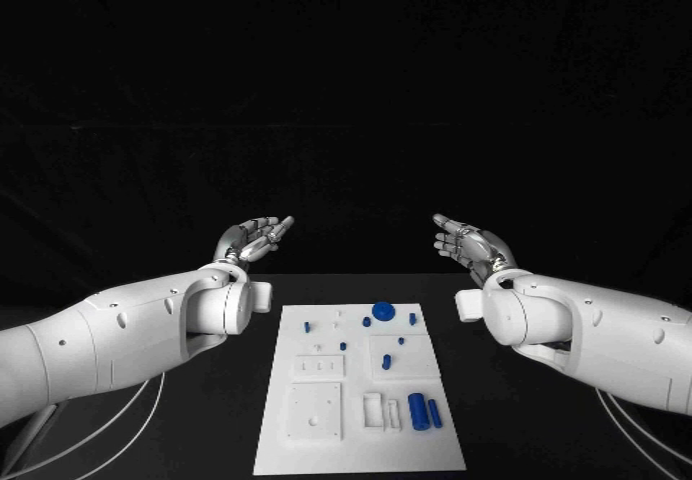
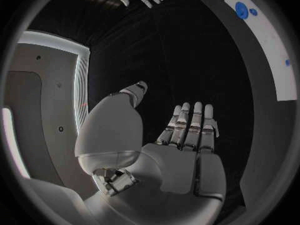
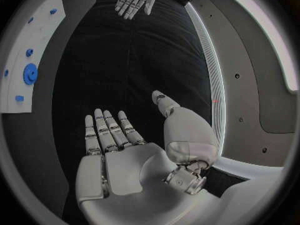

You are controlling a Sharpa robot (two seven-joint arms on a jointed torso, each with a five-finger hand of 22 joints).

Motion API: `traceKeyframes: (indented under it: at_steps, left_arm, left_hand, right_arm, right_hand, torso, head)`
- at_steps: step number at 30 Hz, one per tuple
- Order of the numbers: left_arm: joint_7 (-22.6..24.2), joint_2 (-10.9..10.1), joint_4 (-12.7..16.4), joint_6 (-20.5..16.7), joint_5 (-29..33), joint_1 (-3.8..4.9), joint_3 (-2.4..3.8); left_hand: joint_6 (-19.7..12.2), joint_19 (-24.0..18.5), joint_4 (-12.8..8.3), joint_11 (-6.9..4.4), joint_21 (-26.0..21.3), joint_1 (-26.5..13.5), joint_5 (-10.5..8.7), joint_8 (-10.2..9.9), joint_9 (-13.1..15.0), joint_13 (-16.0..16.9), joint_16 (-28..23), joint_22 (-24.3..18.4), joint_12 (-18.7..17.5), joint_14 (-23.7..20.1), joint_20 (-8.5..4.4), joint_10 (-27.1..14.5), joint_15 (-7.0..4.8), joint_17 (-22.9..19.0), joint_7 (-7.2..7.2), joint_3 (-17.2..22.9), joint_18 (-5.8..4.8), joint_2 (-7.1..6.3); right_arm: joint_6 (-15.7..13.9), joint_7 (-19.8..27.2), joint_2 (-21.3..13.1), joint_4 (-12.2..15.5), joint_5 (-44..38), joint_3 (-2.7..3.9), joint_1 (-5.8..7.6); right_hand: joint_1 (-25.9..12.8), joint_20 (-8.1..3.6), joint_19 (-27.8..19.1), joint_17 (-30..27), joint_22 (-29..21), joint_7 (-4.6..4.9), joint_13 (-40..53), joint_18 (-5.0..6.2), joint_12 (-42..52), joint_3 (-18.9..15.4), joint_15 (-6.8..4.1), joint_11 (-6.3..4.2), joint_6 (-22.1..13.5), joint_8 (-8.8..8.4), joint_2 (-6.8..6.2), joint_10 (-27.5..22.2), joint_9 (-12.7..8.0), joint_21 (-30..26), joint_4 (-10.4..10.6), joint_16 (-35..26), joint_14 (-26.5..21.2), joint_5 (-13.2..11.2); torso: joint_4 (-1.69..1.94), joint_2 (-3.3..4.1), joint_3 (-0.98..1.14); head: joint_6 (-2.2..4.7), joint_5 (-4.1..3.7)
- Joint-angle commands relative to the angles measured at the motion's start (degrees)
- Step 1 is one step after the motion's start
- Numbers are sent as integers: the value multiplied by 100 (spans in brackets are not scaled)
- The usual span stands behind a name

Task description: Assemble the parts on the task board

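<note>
While both arms hover raised, blue parts (image 1: pixel 384 311) lie on the task board (image 1: pixel 361 455).
Left hand (image 1: pixel 250 241) and right hand (image 1: pixel 469 243) hold nothing, fingers apart.

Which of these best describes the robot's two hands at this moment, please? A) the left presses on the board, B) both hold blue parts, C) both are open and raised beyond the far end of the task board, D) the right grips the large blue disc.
C: the left hand and right hand hover with fingers spread and nothing in them, past the far edge of the task board, while the large blue disc sits untouched.
</note>
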Motion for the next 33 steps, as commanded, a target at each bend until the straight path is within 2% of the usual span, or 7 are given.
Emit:
traceKeyframes:
  at_steps: [1,11,20,25,30,31,33]
  left_arm:
    - [-463,79,-238,742,175,144,-88]
    - [-540,119,-380,851,199,237,-156]
    - [-422,-8,-317,1053,178,234,-163]
    - [-409,-171,-93,1235,7,238,-163]
    - [-413,-352,220,1366,-158,251,-161]
    - [-416,-394,294,1409,-170,257,-160]
    - [-400,-476,448,1474,-175,269,-160]
  left_hand:
    - [132,103,65,19,90,303,43,89,129,20,95,323,50,143,35,172,33,108,24,110,-89,-69]
    - [132,97,77,28,104,313,43,94,135,21,100,323,52,140,34,178,36,115,32,100,-89,-53]
    - [685,328,-61,252,280,510,44,355,226,128,338,312,307,587,-90,746,75,219,284,-194,-69,283]
    - [1381,1134,-380,349,573,1010,215,497,164,205,606,251,551,1385,-360,1500,68,267,384,-613,108,670]
    - [1665,1507,-506,315,704,1208,264,548,133,244,757,252,670,1801,-437,1855,12,306,385,-698,210,775]
    - [1762,1667,-590,289,775,1324,282,570,126,259,837,262,714,1981,-475,1978,-39,339,360,-689,259,813]
    - [1870,1916,-702,243,880,1476,257,570,97,283,956,268,783,2262,-537,2186,-123,389,328,-662,325,875]
  right_arm:
    - [1339,-853,28,-251,-198,-82,178]
    - [2047,-1348,61,-633,-267,-241,473]
    - [1643,-1166,421,-1238,-2466,-249,467]
    - [1480,-1098,598,-1461,-4092,-248,462]
    - [1283,-1022,736,-1620,-5300,-246,454]
    - [1261,-1013,757,-1636,-5495,-246,454]
    - [1220,-994,827,-1682,-5973,-245,452]
  right_hand:
    - [291,90,46,122,360,562,29,133,57,119,74,65,173,126,18,240,130,49,-68,140,192,48]
    - [721,101,307,303,1047,641,87,238,137,157,139,132,452,393,27,853,345,129,-449,366,481,-20]
    - [1197,48,1200,503,1755,603,222,527,487,490,111,56,1173,797,-60,1695,521,417,-867,820,1294,29]
    - [1520,28,2434,758,1562,424,286,971,736,1190,-325,-268,1989,1085,-198,2629,568,652,-1067,1340,2427,-321]
    - [1528,30,2561,789,1534,409,282,1014,738,1244,-373,-289,2057,1095,-205,2702,563,667,-1087,1380,2534,-351]
    - [1754,-82,3406,1067,1670,317,352,1213,900,1409,-780,-426,2362,1254,-229,3040,626,1109,-1147,1945,3467,-531]
    - [1767,-241,4010,1217,1616,258,336,1237,888,1640,-1024,-503,2531,1258,-327,3212,599,1299,-1153,2110,3855,-593]
  torso:
    - [-2,0,0]
    - [-2,0,0]
    - [-13,-4,-20]
    - [-8,32,-4]
    - [21,131,-5]
    - [27,149,-9]
    - [47,201,-9]
  head:
    - [0,0]
    - [0,0]
    - [-45,41]
    - [-26,50]
    - [14,29]
    - [22,26]
    - [32,13]
